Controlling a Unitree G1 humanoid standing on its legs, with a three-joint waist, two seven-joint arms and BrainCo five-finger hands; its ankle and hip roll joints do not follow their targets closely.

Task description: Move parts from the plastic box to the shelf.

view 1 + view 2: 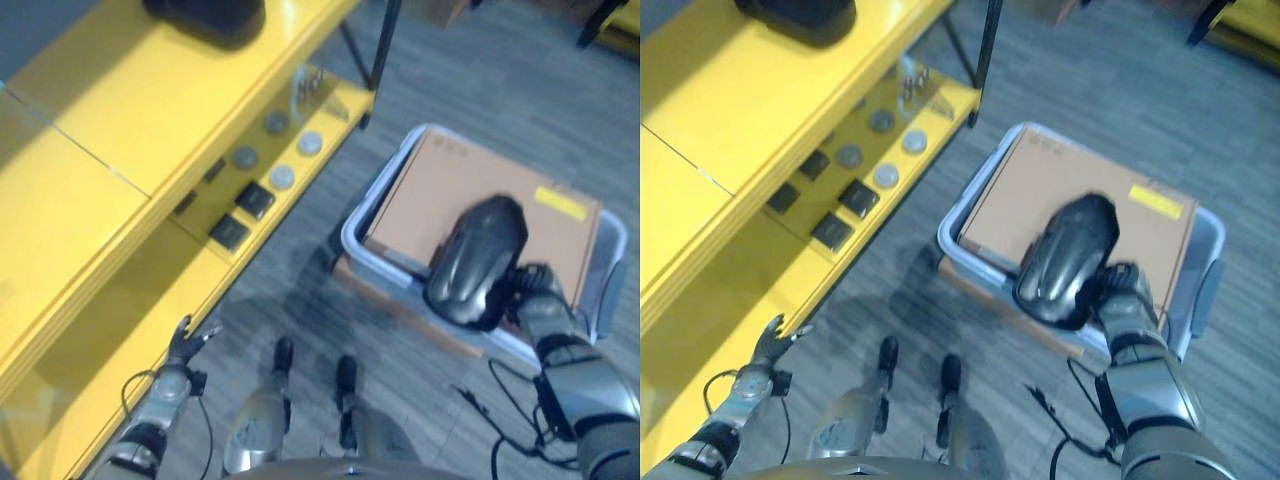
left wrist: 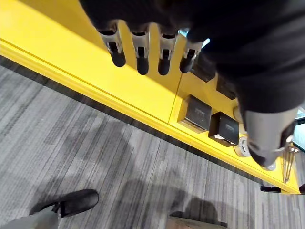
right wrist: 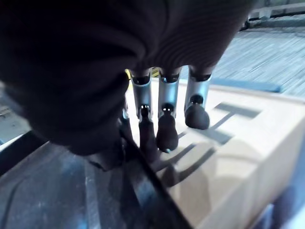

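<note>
Right hand (image 1: 1123, 296) holds a glossy black curved part (image 1: 1065, 258), fingers (image 3: 167, 131) curled over its edge, thumb side hidden behind the part. Part sits lifted above the brown cardboard box (image 1: 1080, 195) that lies in the grey plastic box (image 1: 962, 222); beyond the fingertips in the right wrist view is the cardboard top, part's dark surface just under them. Whether the part touches the cardboard, cannot tell.

Left hand (image 1: 187, 341) hangs low beside the front edge of the yellow shelf (image 1: 130, 120), fingers (image 2: 141, 59) straight and relaxed, holding nothing. Past those fingertips: lower shelf level with small black square boxes (image 2: 198, 112) and round grey discs (image 1: 283, 177) in rows. Another dark part (image 1: 205, 15) sits on the top level, well apart from both hands.
</note>
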